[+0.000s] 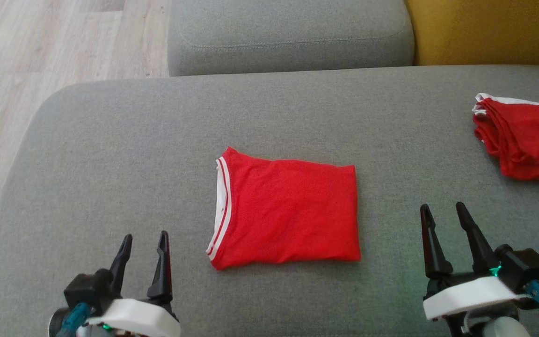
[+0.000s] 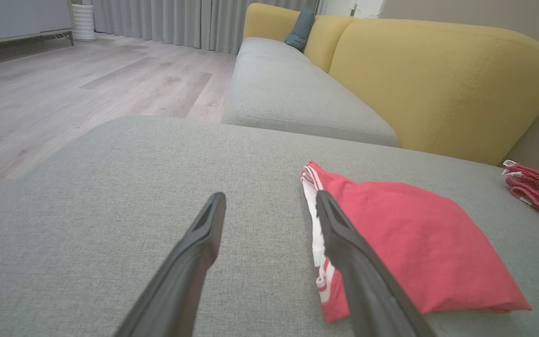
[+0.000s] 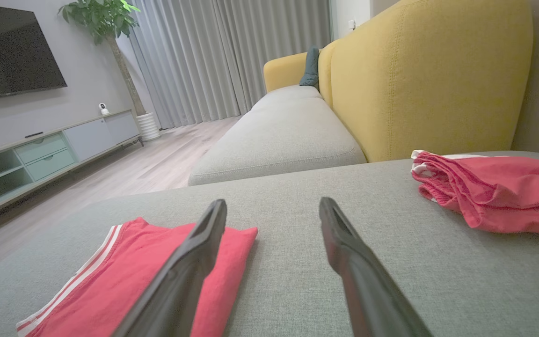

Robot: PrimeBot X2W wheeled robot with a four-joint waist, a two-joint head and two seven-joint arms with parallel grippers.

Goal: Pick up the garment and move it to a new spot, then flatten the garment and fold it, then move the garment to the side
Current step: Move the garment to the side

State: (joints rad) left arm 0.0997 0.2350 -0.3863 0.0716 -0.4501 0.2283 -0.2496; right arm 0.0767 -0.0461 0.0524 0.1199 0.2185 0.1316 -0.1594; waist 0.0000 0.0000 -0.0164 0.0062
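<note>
Grey sofa upholstery [image 1: 110, 140] served as the work surface, with pale wood floor [image 1: 40, 47] beyond its left edge and a yellow backrest [image 1: 484, 28] at the far right.

The garment [image 1: 288, 210], red with white-striped trim, lay near the middle of the cushion as a compact, fairly smooth rectangle. Its striped edge faced the robot's left. It sat between the two arms and a little farther out than them.

The left tool [image 1: 146, 235] had its fingers spread wide with nothing between them, and it sat near the garment's near-left corner. In the left wrist view one finger overlapped the striped edge, but whether it touched the cloth could not be told. The right tool [image 1: 441, 205] was likewise spread wide and empty, off the garment's right edge and apart from it.

A second red pile [image 1: 527, 140], more loosely bundled, rested at the cushion's far right, well apart from the folded piece.

Judging by this layout, the relocating, flattening and folding looked finished, since the cloth was already squared and layered. What appeared left was the last step, gripping the folded piece and carrying it to the side without letting the layers slip open. The pile on the right may have marked that spot, though that is only a guess.
</note>
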